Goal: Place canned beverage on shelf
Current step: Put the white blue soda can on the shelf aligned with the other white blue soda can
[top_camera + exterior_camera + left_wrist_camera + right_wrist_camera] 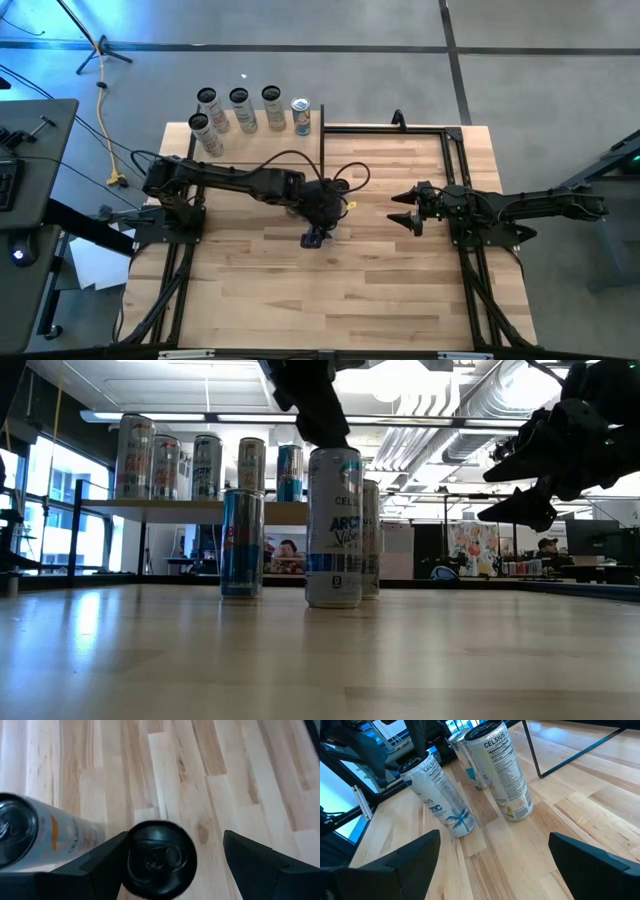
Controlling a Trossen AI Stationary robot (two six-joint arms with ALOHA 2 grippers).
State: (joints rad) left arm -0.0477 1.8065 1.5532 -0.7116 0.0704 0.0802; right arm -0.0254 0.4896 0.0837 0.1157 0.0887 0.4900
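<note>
Striped plank table [380,290] is sitting on a grey concrete floor, with an open office showing behind it in the low view. The shelf [255,125], a pale smooth board on thin black posts, is carrying five tall cans at the far left corner. The can [334,526], a slim white metal cylinder with blue lettering, is standing upright mid-table. The left gripper [172,865] is hanging right over its black top, fingers spread, not gripping. The right gripper [405,210] is waiting open to the right.
</note>
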